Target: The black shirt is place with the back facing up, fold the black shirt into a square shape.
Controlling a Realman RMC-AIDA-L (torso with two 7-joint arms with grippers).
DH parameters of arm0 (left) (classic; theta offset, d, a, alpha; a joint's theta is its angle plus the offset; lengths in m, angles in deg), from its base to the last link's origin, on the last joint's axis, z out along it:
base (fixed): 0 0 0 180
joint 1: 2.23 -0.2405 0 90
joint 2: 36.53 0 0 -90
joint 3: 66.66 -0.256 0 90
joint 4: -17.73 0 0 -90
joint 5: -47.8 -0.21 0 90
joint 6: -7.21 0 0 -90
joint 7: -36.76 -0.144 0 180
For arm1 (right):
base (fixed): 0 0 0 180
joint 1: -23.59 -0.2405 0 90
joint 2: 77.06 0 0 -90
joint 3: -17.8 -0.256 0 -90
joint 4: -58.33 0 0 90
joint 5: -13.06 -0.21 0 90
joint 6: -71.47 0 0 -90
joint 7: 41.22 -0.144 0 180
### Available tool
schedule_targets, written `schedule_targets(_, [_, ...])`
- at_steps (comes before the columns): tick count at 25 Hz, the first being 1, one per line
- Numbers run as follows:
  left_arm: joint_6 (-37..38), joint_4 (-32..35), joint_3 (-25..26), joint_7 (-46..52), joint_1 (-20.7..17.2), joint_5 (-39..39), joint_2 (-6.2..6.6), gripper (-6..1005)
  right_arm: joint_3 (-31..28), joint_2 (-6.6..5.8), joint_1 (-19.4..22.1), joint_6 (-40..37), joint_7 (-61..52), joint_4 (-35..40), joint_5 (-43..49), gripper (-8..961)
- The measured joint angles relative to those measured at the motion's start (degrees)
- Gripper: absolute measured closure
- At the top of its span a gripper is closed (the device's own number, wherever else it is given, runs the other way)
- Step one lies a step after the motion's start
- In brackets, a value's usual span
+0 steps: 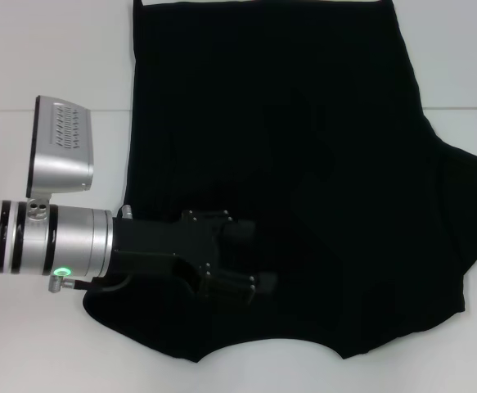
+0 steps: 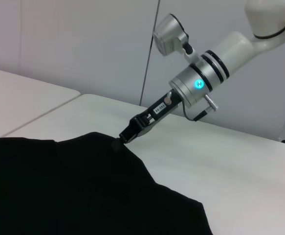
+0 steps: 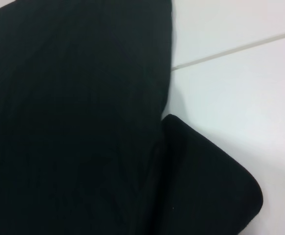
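Observation:
The black shirt (image 1: 303,164) lies spread flat on the white table (image 1: 50,65), plain side up, and covers most of the head view. My left gripper (image 1: 253,256) reaches in from the left, low over the shirt's near part. Its fingers (image 1: 240,229) stand apart, so it is open, with nothing seen between them. My right gripper (image 2: 121,141) is outside the head view. In the left wrist view it comes down at a slant and is shut on the black shirt (image 2: 59,186) at its raised edge. The right wrist view shows black shirt (image 3: 69,122) with a folded lip and bare white table beside it.
Bare white table (image 2: 240,171) surrounds the shirt on the left, right and near sides. A seam line (image 1: 25,110) crosses the table top. White wall panels (image 2: 83,44) stand behind the table.

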Motion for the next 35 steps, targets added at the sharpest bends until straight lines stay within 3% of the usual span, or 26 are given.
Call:
schedule_targets(9, [0.25, -0.45, 0.52, 0.03, -0.47, 0.03, -0.07, 79, -1.81, -0.20, 2.30, 0.64, 0.31, 1.14, -0.56, 945])
schedule_targets(16, [0.25, -0.71, 0.50, 0.03, -0.82, 0.03, -0.09, 79, -3.06, 0.82, 3.58, 0.79, 0.90, 3.88, -1.29, 946])
schedule_targets(27, [0.33, -1.33, 1.20, 0.68, -0.91, 0.11, -0.18, 80, -3.09, 1.91, 3.96, 0.22, 8.48, 3.68, -9.85, 946])
schedule_targets(35, [1.35, -1.35, 2.07, 0.89, -0.79, 0.12, 0.00, 80, -3.77, 1.70, 4.96, 0.76, 8.64, 3.66, -10.93, 945])
